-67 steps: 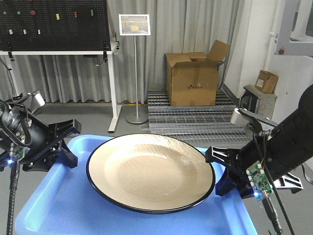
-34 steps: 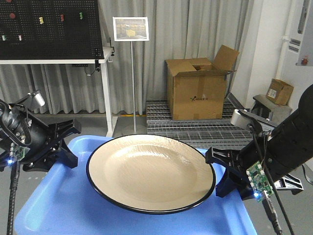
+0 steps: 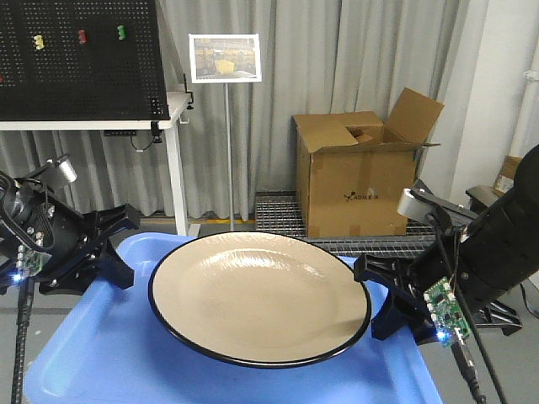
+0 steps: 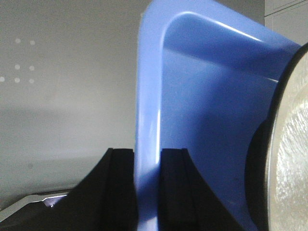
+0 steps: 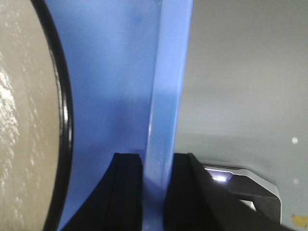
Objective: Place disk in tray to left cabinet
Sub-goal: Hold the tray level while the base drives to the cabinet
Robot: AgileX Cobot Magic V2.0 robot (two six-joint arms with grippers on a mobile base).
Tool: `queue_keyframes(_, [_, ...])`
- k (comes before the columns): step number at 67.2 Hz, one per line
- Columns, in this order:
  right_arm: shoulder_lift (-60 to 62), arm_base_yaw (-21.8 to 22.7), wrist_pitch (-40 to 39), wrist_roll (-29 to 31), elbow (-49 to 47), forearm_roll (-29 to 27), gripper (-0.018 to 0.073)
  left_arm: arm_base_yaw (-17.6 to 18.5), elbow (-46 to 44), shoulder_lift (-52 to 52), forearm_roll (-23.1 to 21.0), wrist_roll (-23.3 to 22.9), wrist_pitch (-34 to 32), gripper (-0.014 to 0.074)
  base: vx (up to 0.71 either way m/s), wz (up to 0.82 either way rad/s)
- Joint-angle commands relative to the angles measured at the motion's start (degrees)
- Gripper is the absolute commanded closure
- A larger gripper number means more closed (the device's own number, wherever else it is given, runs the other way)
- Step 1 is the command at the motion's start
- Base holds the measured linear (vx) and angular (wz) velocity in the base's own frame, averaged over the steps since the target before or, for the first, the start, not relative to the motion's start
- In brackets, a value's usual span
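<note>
The tan disk (image 3: 258, 295) with its thin black rim lies in the middle of the blue tray (image 3: 109, 353), which is held up off the floor between both arms. My left gripper (image 3: 118, 252) is shut on the tray's left rim; the left wrist view shows the blue rim (image 4: 147, 159) pinched between the black fingers (image 4: 120, 187). My right gripper (image 3: 375, 290) is shut on the tray's right rim (image 5: 161, 144), with the disk's edge (image 5: 29, 120) just beside it. The cabinet is out of view.
Ahead stand an open cardboard box (image 3: 358, 181) on a metal grating, a sign on a thin pole (image 3: 225, 59), a white desk (image 3: 93, 126) with a black pegboard (image 3: 76, 59) above it, and grey curtains behind.
The background has spread outward and the box looks larger, so the whole robot has neared. Both grippers, the tray and the disk keep the same places in the view.
</note>
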State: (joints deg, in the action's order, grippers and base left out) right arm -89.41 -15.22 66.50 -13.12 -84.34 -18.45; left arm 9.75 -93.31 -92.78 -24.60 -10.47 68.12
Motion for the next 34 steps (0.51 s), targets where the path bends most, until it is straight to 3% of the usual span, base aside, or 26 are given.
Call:
queue_keyframes(1, [2.8,-0.8,-4.1,0.6,-2.4,-7.4,0.0563,1.3,-2.1,2.3,-9.0,-1.1,-2.2,0.0597,0.62,-0.01])
queue_keyframes(34, [2.8,-0.8,-4.2,0.6,-2.4,-7.2,0.0563,1.3,-2.1,2.3,-9.0,-1.1,-2.2,0.0597,0.58,-0.05])
